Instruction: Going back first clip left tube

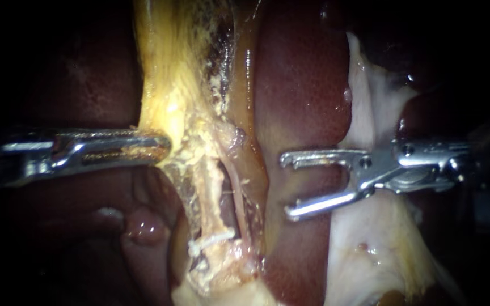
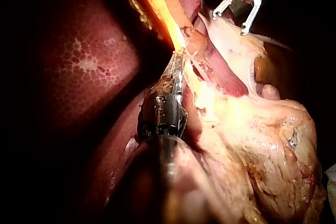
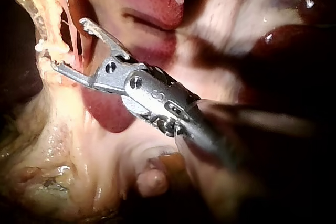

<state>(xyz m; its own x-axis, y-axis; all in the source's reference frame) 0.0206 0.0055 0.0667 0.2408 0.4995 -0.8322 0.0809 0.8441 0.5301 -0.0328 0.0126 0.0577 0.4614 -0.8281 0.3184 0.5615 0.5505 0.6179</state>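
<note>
**While Left Jaws Held Tissue Taut, Right Instrument Stood Open and Empty Off the Clipped Tube**

Where the liver filled the middle of the endoscope view with its dark red lobe, a broad strand of yellow tissue lay along the lobe's edge on the left instrument's side. A sheet of pale tissue draped the lobe's far edge. The left tube, a thin pale cord, ran down out of the yellow strand near the lobe. A dark window lay open between it and a brown band of tissue that hugged the lobe.

The left instrument had its jaws closed together on the outer rim of the yellow strand, well apart from the lobe. The grip appeared to draw the strand away from the lobe, which would hold the tubes spread and in plain sight.

The right instrument hovered over the lobe itself, its jaws spread wide with nothing between them and its tips pointed toward the tubes but clear of them. That empty, open stance suited a tool whose load had been delivered and which had only to back off without snagging anything.

The clip, a small white bar, sat across the left tube near the lobe's lower end. Whether it closed fully around the tube could not be told.
</note>
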